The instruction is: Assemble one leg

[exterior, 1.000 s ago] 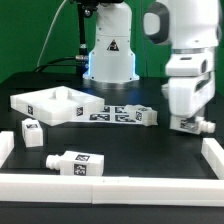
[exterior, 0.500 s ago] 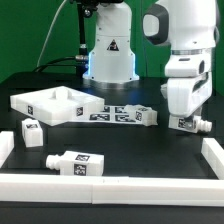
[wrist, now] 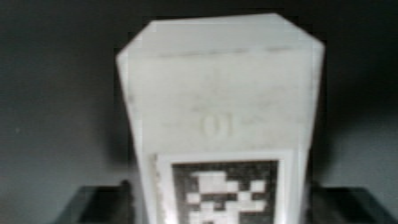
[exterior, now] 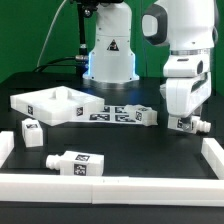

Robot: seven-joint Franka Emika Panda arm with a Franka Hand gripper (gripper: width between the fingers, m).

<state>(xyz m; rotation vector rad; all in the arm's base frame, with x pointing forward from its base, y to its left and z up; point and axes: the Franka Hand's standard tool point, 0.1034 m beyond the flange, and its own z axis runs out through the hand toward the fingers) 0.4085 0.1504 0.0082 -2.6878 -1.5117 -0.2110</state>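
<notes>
1. In the exterior view the gripper (exterior: 187, 122) hangs low at the middle right of the frame, just above the desk (exterior: 140, 150). The arm's white housing hides most of it.
2. The leg (exterior: 191, 125) shows only as a small tagged white piece at the gripper's tip. Whether it touches the desk is too small to tell.
3. In the wrist view the leg (wrist: 214, 110) fills the picture and is blurred, with one square tag cut off by the frame edge.
4. Dark fingers (wrist: 103, 205) show at the bottom corners, apart from the leg, so the gripper looks open around it.
5. One leg (exterior: 30, 132) lies at the middle left, its end toward the camera, and another leg (exterior: 72, 162) rests at the lower left. The tabletop (exterior: 40, 103) sits above them.
6. The marker board (exterior: 115, 114) lies at the centre. The white block at its right end is hard to identify.
7. Since a second ago the arm and the leg have shifted slightly toward the exterior view's left. The other parts lie unchanged.
</notes>
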